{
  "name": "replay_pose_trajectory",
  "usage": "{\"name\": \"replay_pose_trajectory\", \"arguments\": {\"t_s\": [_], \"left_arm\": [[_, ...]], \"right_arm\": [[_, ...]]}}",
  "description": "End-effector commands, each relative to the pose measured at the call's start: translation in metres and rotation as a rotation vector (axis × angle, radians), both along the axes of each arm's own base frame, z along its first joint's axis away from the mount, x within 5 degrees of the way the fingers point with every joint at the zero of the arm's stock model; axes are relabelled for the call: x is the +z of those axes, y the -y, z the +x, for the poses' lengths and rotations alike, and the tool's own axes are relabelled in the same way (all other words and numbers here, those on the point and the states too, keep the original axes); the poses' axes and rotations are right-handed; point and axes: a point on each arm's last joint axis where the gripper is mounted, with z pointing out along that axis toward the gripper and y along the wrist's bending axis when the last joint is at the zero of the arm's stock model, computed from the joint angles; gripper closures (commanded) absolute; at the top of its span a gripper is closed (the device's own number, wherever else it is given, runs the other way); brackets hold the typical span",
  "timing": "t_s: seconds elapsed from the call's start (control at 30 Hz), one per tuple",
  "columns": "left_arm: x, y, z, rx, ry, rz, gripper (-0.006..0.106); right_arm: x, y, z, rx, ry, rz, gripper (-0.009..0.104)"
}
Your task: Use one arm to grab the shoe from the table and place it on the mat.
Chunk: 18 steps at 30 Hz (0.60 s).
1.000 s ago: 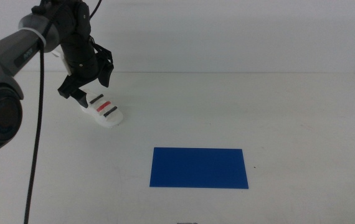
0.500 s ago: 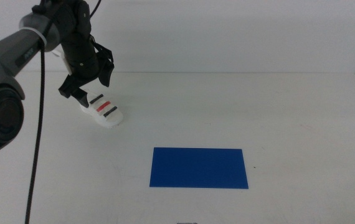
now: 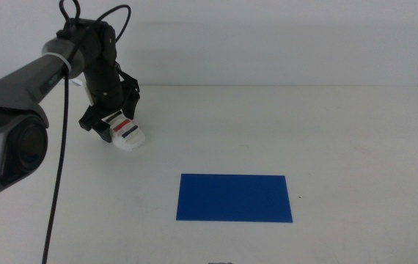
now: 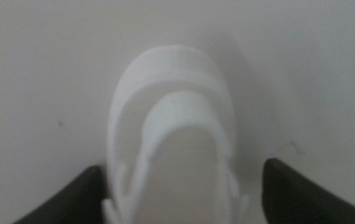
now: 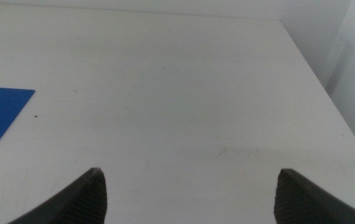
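**Left gripper lowered over the shoe at the far left of the table**

While the right arm waits out of the middle view, the left arm reaches in from the left side and bends down over the shoe. Its dark links carry a black cable that loops above the wrist and hangs toward the near edge.

The left gripper sits low over the heel end of the shoe, with one dark jaw on each side of it. In the left wrist view the white shoe fills the space between the two jaws, heel end toward the top of the view. Both jaws stand spread, with a gap on each side between jaw and shoe, so the tool is released and grasps nothing. Whether the jaw tips touch the shoe lower down cannot be told.

The shoe lies on the white table, toward its far left part, with the toe turned toward the near right. Its red strap and dark straps show just in front of the gripper.

The blue mat lies flat on the table nearer the camera and to the right, well apart from the shoe, with nothing on it.

The right gripper has its jaws wide apart over bare tabletop. One corner of the mat appears at the edge of the right wrist view.
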Motion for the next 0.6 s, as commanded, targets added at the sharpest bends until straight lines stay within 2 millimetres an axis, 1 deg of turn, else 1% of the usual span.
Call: {"name": "replay_pose_trajectory", "arguments": {"t_s": [0.0,0.07,0.13,0.2,0.27,0.3,0.43,0.5,0.57], "left_arm": [[0.041,0.001,0.001,0.011,0.108,-0.018,0.021],[0.042,0.001,0.001,0.013,0.108,-0.019,0.029],[0.044,0.001,0.001,0.013,0.112,-0.017,0.046],[0.049,0.000,0.001,0.013,0.108,-0.012,0.070],[0.054,-0.001,-0.001,0.011,0.092,0.012,0.098],[0.057,-0.002,-0.002,0.013,0.082,0.023,0.102],[0.073,0.006,-0.007,-0.002,0.113,0.033,0.102],[0.081,0.013,-0.014,0.007,0.118,0.037,0.102],[0.089,0.019,-0.025,0.019,0.111,0.047,0.102]], "right_arm": [[0.012,0.000,0.000,0.004,0.093,-0.021,0.001],[0.012,0.000,0.000,0.004,0.093,-0.021,0.001],[0.012,0.000,0.000,0.004,0.093,-0.021,0.001],[0.012,0.000,0.000,0.004,0.093,-0.021,0.001],[0.012,0.000,0.000,0.004,0.093,-0.021,0.001],[0.012,0.000,0.000,0.004,0.093,-0.021,0.001],[0.012,0.000,0.000,0.004,0.093,-0.021,0.001],[0.012,0.000,0.000,0.004,0.093,-0.021,0.001],[0.012,0.000,0.000,0.004,0.093,-0.021,0.001]]}}
